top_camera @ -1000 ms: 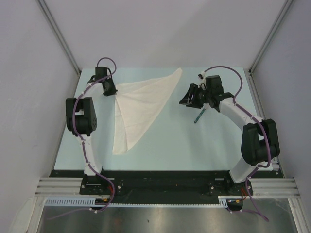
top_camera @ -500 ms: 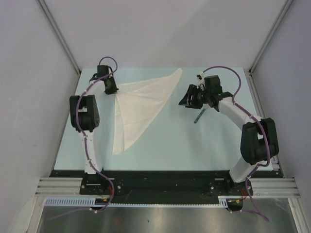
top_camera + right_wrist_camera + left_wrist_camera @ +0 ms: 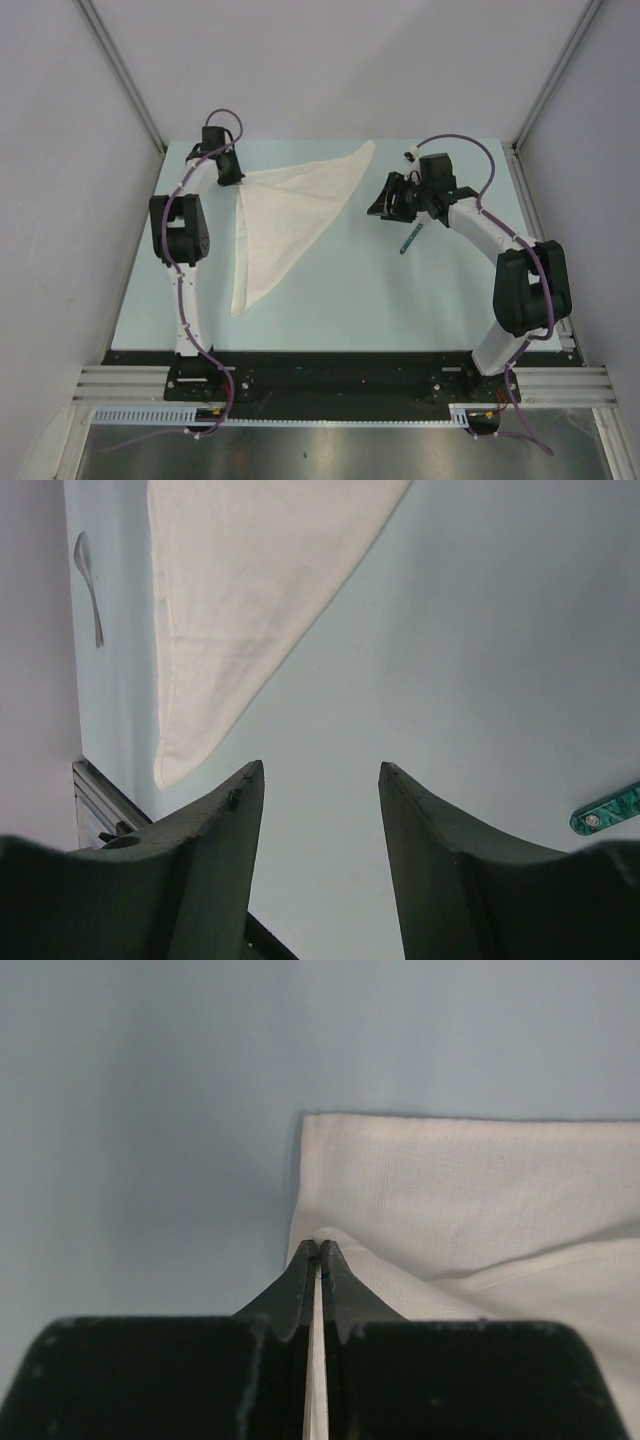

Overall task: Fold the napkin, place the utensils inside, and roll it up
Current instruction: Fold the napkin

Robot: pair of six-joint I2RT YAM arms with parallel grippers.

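- White napkin (image 3: 290,215) lies on the surface (image 3: 340,300) as a folded triangle; first fold looks done.
- Left hand (image 3: 318,1250) clenched on the napkin's far left corner.
- Right hand (image 3: 320,780) released, empty, right of the napkin.
- Knife (image 3: 410,240) bare on the surface, well right of the napkin; not yet placed inside, rolling not begun.

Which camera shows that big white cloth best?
The top external view: almost the whole napkin shows. The left wrist view has only the corner pinched in the left end effector; the right wrist view, one tapering end.
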